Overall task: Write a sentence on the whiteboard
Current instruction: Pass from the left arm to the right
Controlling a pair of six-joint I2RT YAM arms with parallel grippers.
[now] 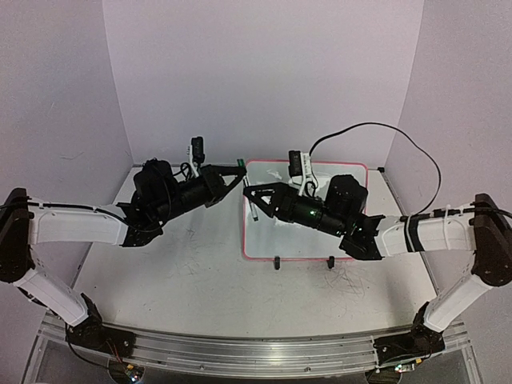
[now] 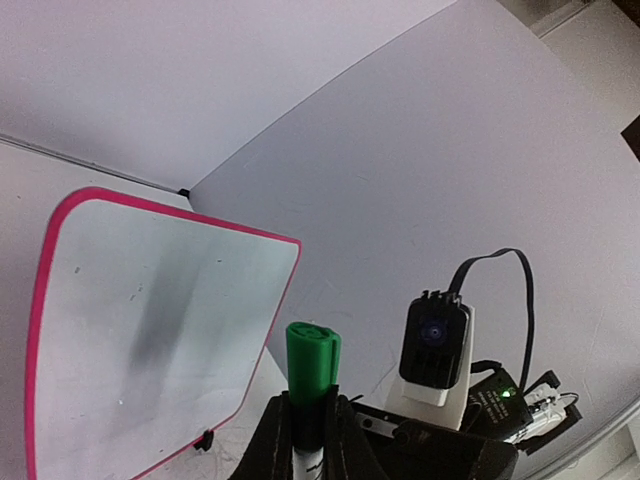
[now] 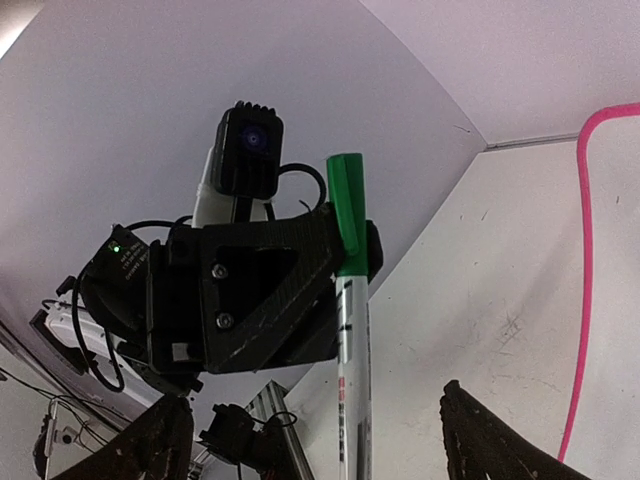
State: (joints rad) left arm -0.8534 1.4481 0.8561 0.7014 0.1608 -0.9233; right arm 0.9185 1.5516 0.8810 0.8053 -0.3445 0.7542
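A white marker (image 1: 251, 206) with a green cap (image 2: 313, 362) hangs cap-up at the left edge of the whiteboard (image 1: 298, 246). My left gripper (image 1: 238, 175) is shut on the lower part of the marker's cap (image 2: 311, 408). My right gripper (image 1: 253, 200) faces it from the right, open. Its fingers (image 3: 168, 442) stand wide on either side of the marker's white barrel (image 3: 352, 385), not touching it. The pink-framed board lies flat under my right arm. Its visible surface (image 2: 150, 340) is white with a grey smudge. No sentence shows on it.
Two black feet (image 1: 277, 262) mark the board's near edge. Faint scribble marks (image 1: 192, 264) lie on the tabletop. A black cable (image 1: 400, 134) loops behind my right arm. Purple walls close in at the back and sides, and a metal rail (image 1: 256, 354) runs along the front.
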